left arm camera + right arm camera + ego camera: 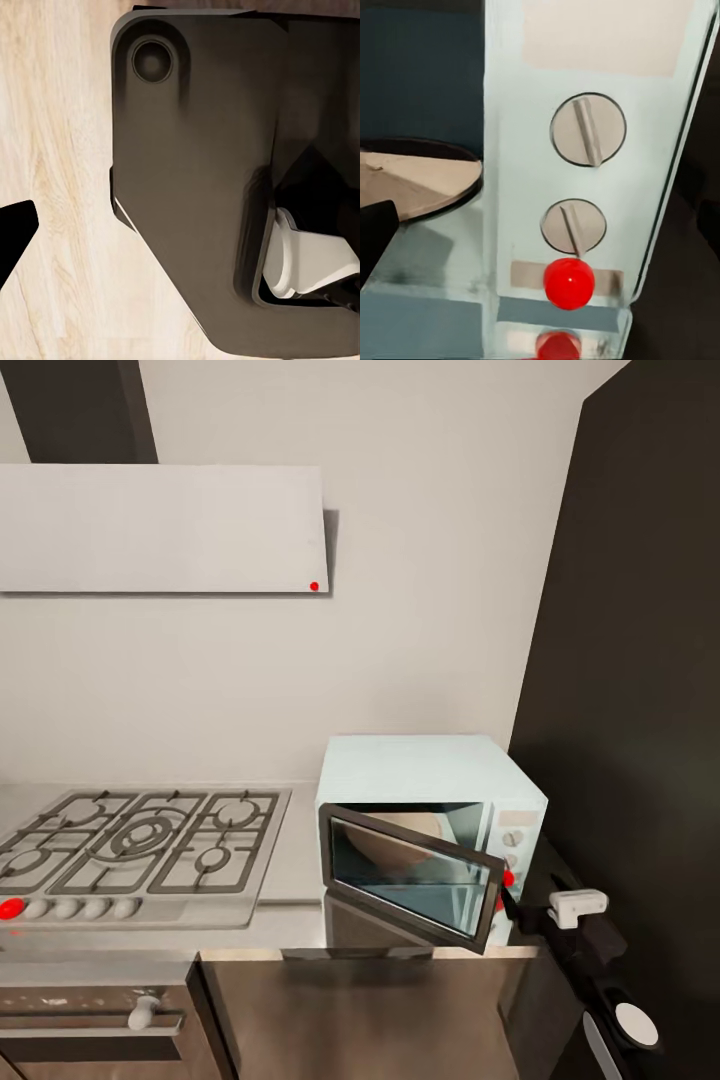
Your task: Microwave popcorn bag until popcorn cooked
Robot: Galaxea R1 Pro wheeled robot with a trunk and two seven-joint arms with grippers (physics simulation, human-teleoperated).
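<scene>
The mint-blue microwave stands on the steel countertop at the right, against a tall dark cabinet. Its dark glass door hangs partly open, swung out toward me. The tan rounded shape inside is the round plate; I cannot see the popcorn bag on it. No popcorn kernels can be made out. My right gripper is just in front of the control panel, close to the red round light under two knobs. Two dark fingertips show. In the left wrist view another dark fingertip hangs over the floor.
A steel gas hob with grates lies left of the microwave, under a white hood. The built-in oven is at the lower left. The tall dark cabinet hems in the right. My own dark base stands on the wooden floor.
</scene>
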